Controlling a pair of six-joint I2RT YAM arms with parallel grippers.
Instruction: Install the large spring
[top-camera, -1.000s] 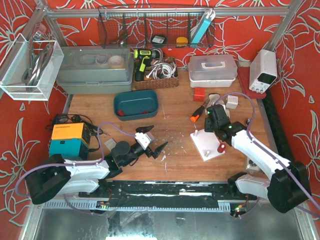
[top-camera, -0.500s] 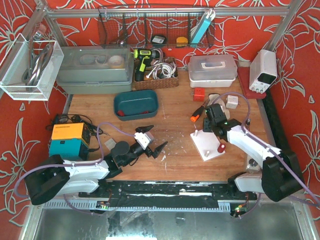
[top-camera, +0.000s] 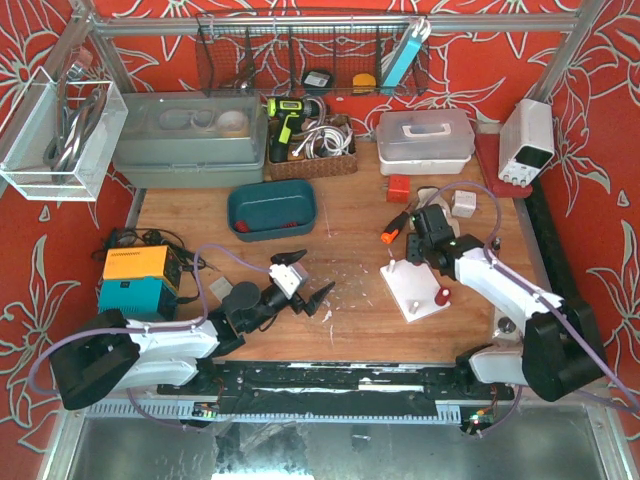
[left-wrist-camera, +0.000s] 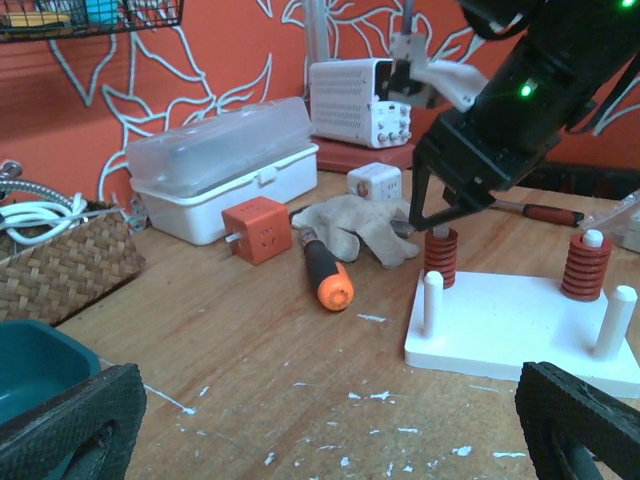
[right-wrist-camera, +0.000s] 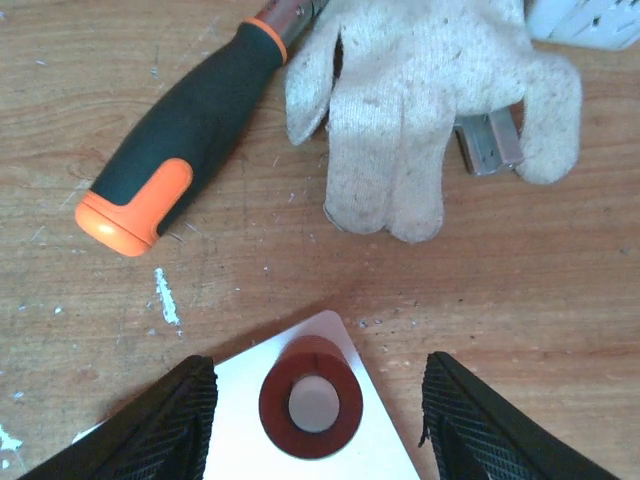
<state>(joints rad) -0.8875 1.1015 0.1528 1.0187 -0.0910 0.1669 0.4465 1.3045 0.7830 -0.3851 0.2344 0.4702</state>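
Observation:
A white peg plate lies on the table right of centre. A red spring sits over the peg at its far corner, seen from above in the right wrist view and from the side in the left wrist view. My right gripper is open just above it, one finger on each side, not touching. A second red spring sits on another peg, also in the left wrist view. Two pegs stand bare. My left gripper is open and empty, well above the table left of the plate.
An orange-and-black screwdriver and a white glove lie just beyond the plate. A red cube, a white lidded box and a teal tray stand farther back. An orange-and-teal device is at the left.
My right arm has shifted a little, with its elbow swung and the gripper staying over the far corner peg. The left arm has not moved.

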